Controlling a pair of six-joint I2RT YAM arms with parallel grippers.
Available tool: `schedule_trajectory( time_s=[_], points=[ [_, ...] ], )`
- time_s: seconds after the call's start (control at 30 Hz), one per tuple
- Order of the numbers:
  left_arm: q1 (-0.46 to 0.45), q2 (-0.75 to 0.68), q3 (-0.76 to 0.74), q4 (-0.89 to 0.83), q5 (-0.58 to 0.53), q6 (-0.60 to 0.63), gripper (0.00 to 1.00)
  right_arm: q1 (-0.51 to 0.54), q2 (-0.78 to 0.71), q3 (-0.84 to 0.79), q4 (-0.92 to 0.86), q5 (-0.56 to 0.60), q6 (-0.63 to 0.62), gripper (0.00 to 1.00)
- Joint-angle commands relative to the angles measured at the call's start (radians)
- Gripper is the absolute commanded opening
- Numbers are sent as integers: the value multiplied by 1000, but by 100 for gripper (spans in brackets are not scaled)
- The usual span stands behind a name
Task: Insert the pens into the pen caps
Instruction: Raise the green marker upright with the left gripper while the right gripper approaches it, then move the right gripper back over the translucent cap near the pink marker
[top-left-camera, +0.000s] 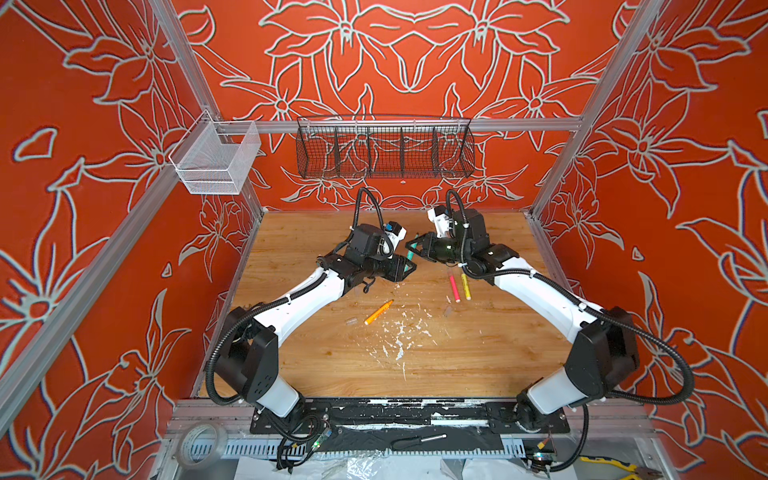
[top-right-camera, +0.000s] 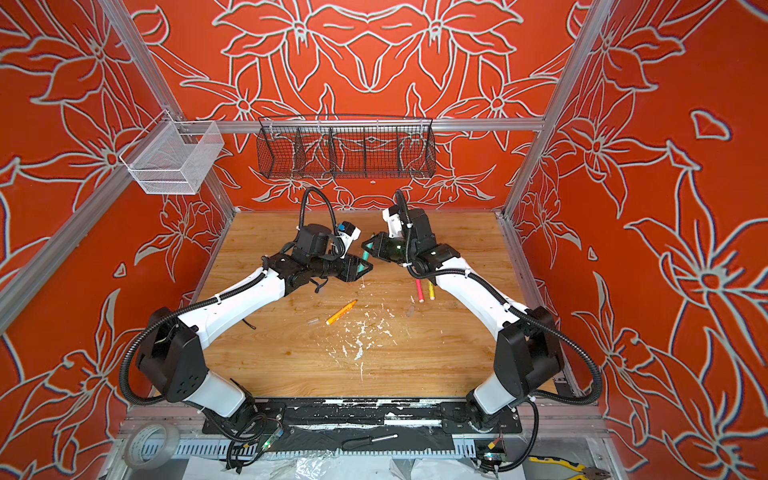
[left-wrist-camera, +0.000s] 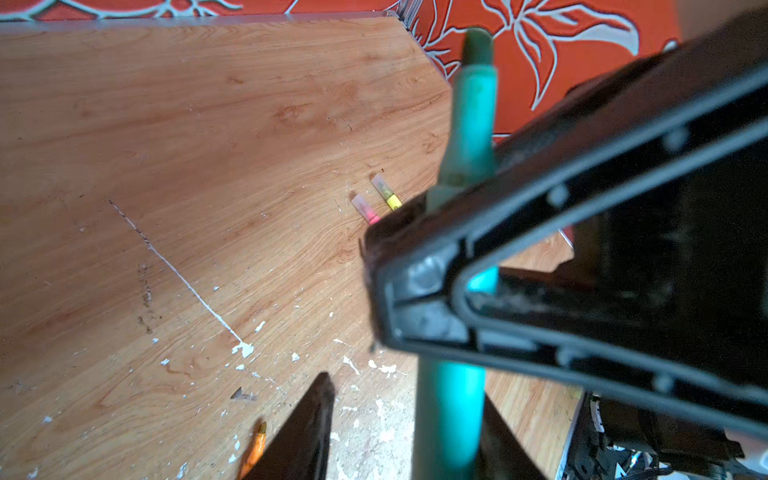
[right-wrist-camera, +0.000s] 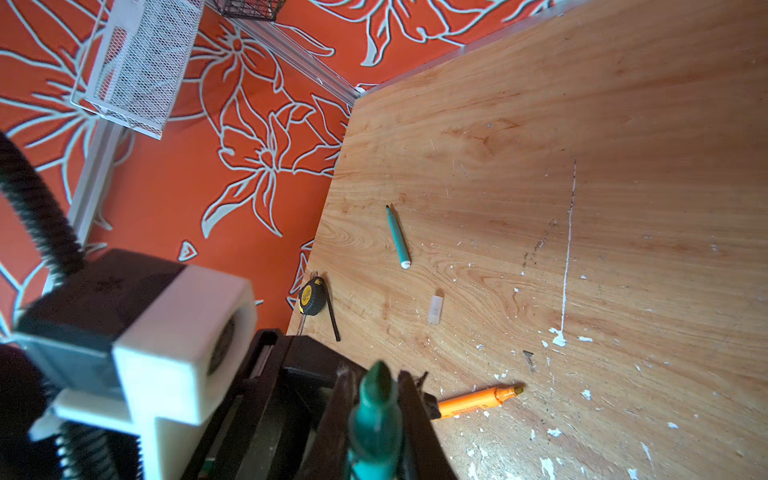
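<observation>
Teal pen (right-wrist-camera: 374, 436): tip bare, held above table (top-left-camera: 478, 353) by right gripper (right-wrist-camera: 376, 392), jaws clamped on it.
Left gripper (top-left-camera: 410, 266): jaws apart round same pen, no cap.
Orange pen (top-left-camera: 378, 311), 2nd teal pen (right-wrist-camera: 398, 237): uncapped, lying flat.
Caps (top-left-camera: 351, 321): two loose.
Pink pen (top-left-camera: 454, 286), yellow pen (top-left-camera: 465, 286): prob. capped.
To do: approx. 3 pens.

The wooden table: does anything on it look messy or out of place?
Yes. White paint-like flecks spatter the wooden table around its middle, and a thin white streak crosses the wood. A yellow-and-black tape measure sits at the table's edge, a stray tool.
</observation>
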Motion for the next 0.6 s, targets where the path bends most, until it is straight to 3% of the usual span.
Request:
schedule_trajectory(
  time_s=[0.0, 0.2, 0.37, 0.47, 0.57],
  points=[
    [5, -2, -1, 24, 30, -14, 30, 6, -24, -17, -6, 2, 5, 0],
    [8, -16, -17, 55, 34, -28, 0, 6, -44, -40, -3, 15, 4, 0],
    [8, -33, -25, 46, 14, -10, 0, 4, -66, -28, -17, 28, -7, 0],
    [7, -46, -31, 49, -6, 12, 0, 6, -96, -10, -64, 55, -24, 29],
    [7, -63, -33, 56, -33, 35, 0, 4, -147, 3, -126, 99, -50, 37]
  ],
)
